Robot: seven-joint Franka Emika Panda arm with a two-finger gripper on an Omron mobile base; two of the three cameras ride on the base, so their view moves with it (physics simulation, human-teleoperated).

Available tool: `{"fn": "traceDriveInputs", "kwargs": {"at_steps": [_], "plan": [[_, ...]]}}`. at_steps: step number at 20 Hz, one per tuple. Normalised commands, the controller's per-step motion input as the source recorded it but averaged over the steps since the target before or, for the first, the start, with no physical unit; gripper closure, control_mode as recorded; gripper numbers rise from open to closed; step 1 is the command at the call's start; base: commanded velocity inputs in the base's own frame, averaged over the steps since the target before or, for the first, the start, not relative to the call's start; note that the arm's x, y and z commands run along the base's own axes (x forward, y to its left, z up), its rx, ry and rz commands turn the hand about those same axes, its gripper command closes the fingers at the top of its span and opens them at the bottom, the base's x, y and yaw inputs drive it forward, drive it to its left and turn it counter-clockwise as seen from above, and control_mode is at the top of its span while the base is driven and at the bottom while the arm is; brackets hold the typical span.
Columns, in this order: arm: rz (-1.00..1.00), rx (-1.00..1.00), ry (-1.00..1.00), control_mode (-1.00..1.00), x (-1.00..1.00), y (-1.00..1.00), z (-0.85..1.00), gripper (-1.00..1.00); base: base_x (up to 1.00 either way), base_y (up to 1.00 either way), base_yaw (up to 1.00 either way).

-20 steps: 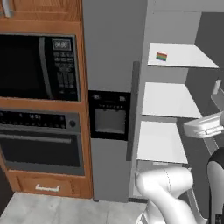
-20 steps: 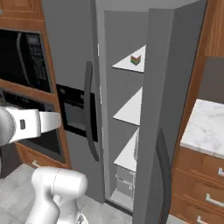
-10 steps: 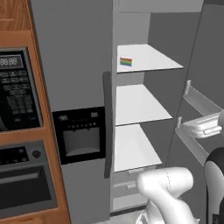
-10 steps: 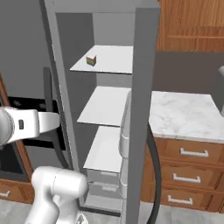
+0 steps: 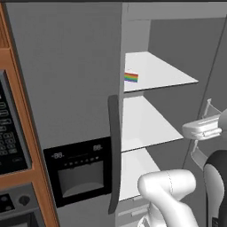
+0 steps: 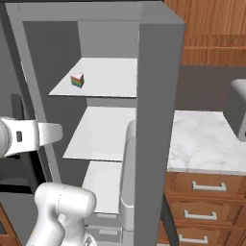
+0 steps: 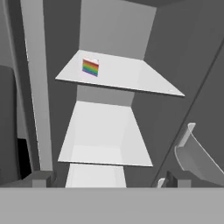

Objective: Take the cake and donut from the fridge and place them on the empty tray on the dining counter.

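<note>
The fridge (image 5: 66, 88) stands close ahead with its right door swung open and its white shelves bare to view. The cake (image 5: 131, 77), a small rainbow-striped wedge, sits on the top shelf near the front left corner. It is also plain in the right base view (image 6: 77, 79) and the hand view (image 7: 90, 68). My gripper (image 7: 109, 180) is open and holds nothing. It sits low in front of the shelves, well below and short of the cake. The donut, the tray and the dining counter are out of view.
The open door (image 6: 153, 120) carries white bins (image 7: 192, 153) on its inner side, close on my right. The shut left door has a dark handle (image 5: 114, 150) and a black dispenser panel (image 5: 80, 173). A marble counter with wooden drawers (image 6: 206, 144) lies right of the fridge.
Both base views have shifted and drawn in: the microwave and oven slid off to the left and the open fridge compartment now looms larger. The gripper stays open.
</note>
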Motion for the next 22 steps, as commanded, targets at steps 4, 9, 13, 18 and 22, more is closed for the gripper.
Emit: {"fn": "traceDriveInputs", "kwargs": {"at_steps": [4,9,13,18,22], "plan": [[0.0,0.0,0.0,1.0,0.0,0.0,0.0,-1.0,1.0,0.0,0.0],[0.0,0.0,0.0,1.0,0.0,0.0,0.0,-1.0,1.0,-0.04,0.03],[0.0,0.0,0.0,1.0,0.0,0.0,0.0,-1.0,1.0,-0.04,0.13],[0.0,0.0,0.0,1.0,0.0,0.0,0.0,-1.0,0.93,0.0,0.17],[0.0,0.0,0.0,1.0,0.0,0.0,0.0,-1.0,0.43,0.0,0.12]]}}
